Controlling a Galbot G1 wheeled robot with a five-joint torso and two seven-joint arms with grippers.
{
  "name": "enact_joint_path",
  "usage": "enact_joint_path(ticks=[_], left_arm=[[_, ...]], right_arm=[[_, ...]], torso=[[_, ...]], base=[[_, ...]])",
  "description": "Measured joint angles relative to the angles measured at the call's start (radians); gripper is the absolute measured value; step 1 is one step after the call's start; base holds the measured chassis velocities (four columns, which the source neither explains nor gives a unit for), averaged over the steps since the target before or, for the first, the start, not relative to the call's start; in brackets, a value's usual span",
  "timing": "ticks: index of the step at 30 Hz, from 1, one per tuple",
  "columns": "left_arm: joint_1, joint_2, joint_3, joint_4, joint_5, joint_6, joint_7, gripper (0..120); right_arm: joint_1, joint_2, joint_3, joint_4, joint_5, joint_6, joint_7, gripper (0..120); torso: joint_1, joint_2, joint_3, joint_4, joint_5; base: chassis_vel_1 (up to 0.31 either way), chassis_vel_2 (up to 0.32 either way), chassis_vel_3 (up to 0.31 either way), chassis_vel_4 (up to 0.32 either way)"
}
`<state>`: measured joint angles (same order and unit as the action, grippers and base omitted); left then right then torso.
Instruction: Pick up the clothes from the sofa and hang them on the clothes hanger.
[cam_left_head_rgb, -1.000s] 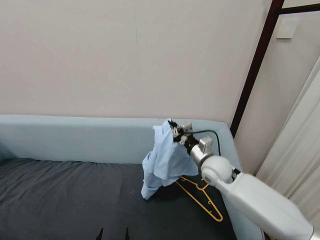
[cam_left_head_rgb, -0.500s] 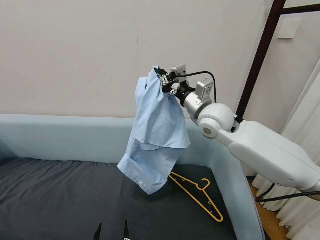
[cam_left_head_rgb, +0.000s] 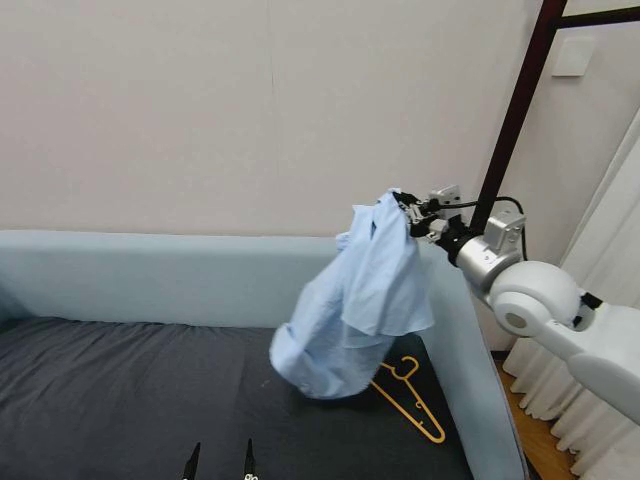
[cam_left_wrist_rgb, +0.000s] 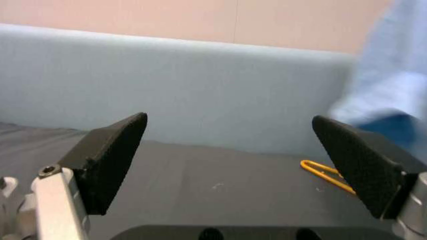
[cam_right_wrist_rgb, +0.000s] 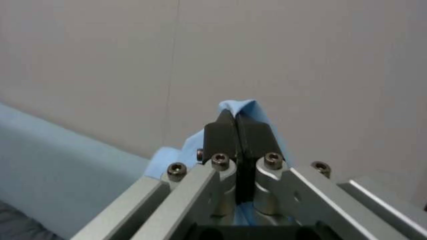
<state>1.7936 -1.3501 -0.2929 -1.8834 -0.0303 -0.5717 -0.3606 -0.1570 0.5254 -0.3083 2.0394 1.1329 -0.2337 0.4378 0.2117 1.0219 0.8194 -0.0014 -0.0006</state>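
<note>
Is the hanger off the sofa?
No, the orange hanger lies on the dark sofa seat, below the blue shirt held by the right gripper.

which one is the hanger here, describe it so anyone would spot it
Start at the pale blue sofa and its dark grey seat cushion. At the cushion's right end, below the light blue shirt hanging from the right gripper, lies the thin yellow-orange hanger. It is the only bright, wiry thing there.
</note>
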Motion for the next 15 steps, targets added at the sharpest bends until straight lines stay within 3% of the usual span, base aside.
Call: enact_joint_path(ticks=[5,12,13,14,15], left_arm=[[0.003,0.001,-0.003,0.004,0.0,-0.008,0.0,98],[0.014,0.012,-0.014,0.015,-0.001,-0.023,-0.004,98],[0.019,0.019,-0.02,0.022,-0.001,-0.029,-0.005,98],[0.019,0.019,-0.02,0.022,-0.001,-0.029,-0.005,98],[0.023,0.024,-0.025,0.026,-0.002,-0.033,-0.007,98]], right_arm=[[-0.079,0.065,0.004,0.03,-0.028,-0.032,0.064,0],[-0.269,0.225,-0.027,-0.054,-0.169,-0.033,0.069,0],[-0.338,0.346,-0.063,-0.152,-0.252,-0.026,0.062,0],[-0.338,0.346,-0.063,-0.152,-0.252,-0.026,0.062,0],[-0.372,0.466,-0.097,-0.268,-0.329,-0.004,0.046,0]], torso=[[0.0,0.0,0.0,0.0006,-0.0005],[0.0,0.0,0.0,0.0002,-0.0001],[0.0,0.0,0.0,-0.0004,0.0002],[0.0,0.0,0.0,-0.0004,0.0002],[0.0,0.0,0.0,0.0001,-0.0001]], base=[[0.0,0.0,0.0,0.0],[0.0,0.0,0.0,0.0],[0.0,0.0,0.0,0.0],[0.0,0.0,0.0,0.0],[0.0,0.0,0.0,0.0]])
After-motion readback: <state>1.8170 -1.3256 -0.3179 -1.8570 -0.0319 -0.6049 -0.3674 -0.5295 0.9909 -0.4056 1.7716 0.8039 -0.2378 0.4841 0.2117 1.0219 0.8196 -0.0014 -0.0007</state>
